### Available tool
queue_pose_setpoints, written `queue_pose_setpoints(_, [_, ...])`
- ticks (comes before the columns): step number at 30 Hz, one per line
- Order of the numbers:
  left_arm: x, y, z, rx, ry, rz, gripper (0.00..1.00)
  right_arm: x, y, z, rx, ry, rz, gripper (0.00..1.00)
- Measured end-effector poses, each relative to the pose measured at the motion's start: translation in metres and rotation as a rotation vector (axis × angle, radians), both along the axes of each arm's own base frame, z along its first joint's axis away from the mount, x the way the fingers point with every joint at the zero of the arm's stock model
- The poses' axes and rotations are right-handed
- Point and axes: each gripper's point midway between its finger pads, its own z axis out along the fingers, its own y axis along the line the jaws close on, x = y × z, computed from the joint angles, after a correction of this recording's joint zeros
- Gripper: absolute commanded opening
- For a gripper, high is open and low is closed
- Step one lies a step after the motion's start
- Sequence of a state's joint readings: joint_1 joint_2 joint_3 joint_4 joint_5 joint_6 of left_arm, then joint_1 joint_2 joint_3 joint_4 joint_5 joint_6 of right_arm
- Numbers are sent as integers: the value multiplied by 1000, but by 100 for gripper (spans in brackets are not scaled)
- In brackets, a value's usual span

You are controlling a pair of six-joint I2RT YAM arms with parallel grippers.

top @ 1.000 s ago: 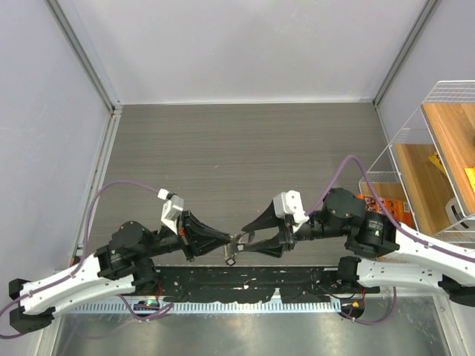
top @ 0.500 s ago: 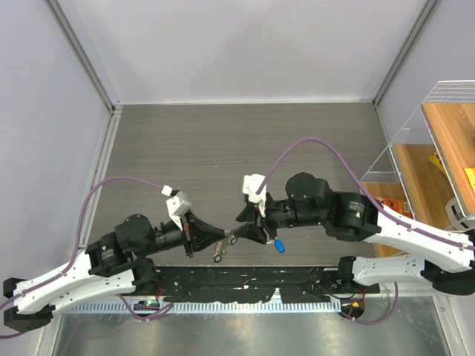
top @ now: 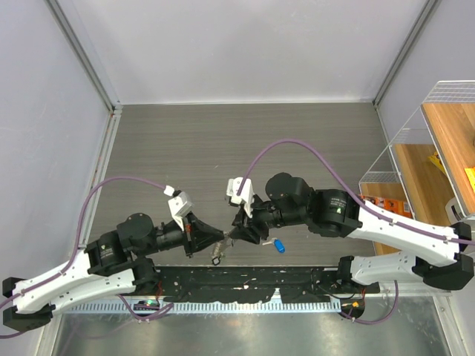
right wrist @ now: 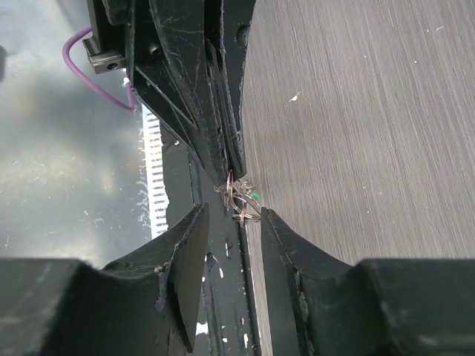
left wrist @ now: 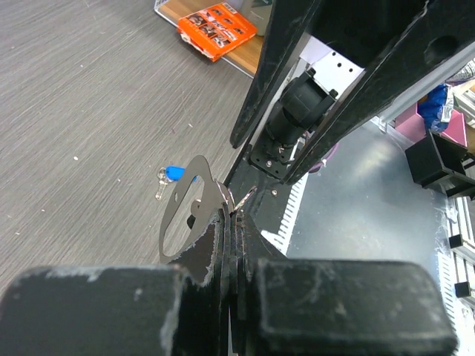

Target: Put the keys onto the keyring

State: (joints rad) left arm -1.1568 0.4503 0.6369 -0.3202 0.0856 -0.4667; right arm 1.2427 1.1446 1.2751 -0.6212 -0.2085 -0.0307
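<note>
The left arm (top: 59, 282) and right arm (top: 404, 231) have white shells and black joints. A purple cable (top: 297, 143) trails each. The black fingers (right wrist: 182, 271) seem scuffed.

The keyring (left wrist: 208, 178) is thin shiny metal, the blue key (left wrist: 174, 173) glossy-headed plastic, the table (left wrist: 74, 111) matt grey wood-grain.

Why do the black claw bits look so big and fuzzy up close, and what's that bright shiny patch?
Left wrist view: the left claw sits right by the lens, so it blurs; the keyring and blue key beyond look sharper. Right wrist view: the right claw is soft too, and the metal sheet reflects pale glare. Top external view: even light.
</note>
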Motion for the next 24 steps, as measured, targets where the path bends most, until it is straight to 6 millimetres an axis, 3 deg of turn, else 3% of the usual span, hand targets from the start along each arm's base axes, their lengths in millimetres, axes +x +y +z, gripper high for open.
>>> queue_pose_setpoints(24, [0,0,-4,18,8,0,0,-7,15,-16,-39,47,61,28])
